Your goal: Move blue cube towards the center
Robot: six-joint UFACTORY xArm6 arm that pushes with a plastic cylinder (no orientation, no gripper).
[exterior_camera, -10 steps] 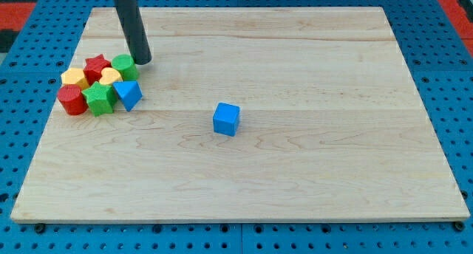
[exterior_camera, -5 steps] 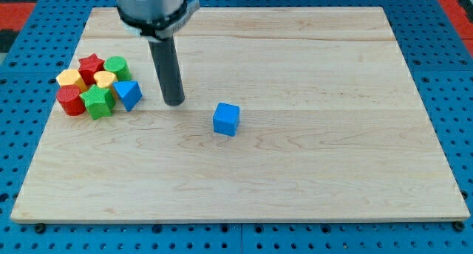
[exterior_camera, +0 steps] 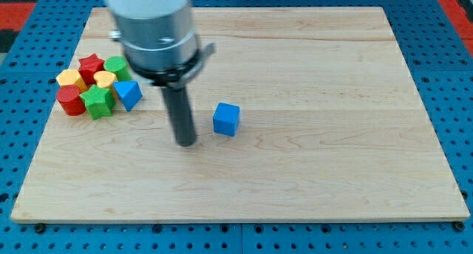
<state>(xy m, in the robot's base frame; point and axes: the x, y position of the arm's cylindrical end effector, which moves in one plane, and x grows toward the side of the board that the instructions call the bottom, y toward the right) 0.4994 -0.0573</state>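
the wooden board [exterior_camera: 310, 173] is the biggest thing here and fills nearly the whole view. it lies on a blue pegboard surface [exterior_camera: 22, 150], and small red areas of the surface show at the view's top corners.

the arm's grey body [exterior_camera: 151, 29] comes down from the view's top, left of the middle, and is a little blurred. under it the dark rod [exterior_camera: 179, 110] stands almost upright. my tip [exterior_camera: 186, 142] is on the board, just to the view's left of the blue cube [exterior_camera: 226, 119] and a little lower than it. there is a narrow strip of bare wood between them, so they do not touch. this arm has no pincer, only the rod, so there is nothing apart, together or clamped to tell about.

the blue cube stands alone, slightly left of the board's center and a little below it, well apart from the other blocks.

the other blocks are packed close together near the board's left edge. the blue triangular block [exterior_camera: 129, 94] is on the right side of this group, closest to the rod. next to it are the green star-like block [exterior_camera: 97, 101], the red cylinder [exterior_camera: 71, 100], the green cylinder [exterior_camera: 117, 67], the red star-like block [exterior_camera: 91, 65] and two yellow blocks [exterior_camera: 69, 78] [exterior_camera: 105, 79], whose shape i cannot tell exactly.
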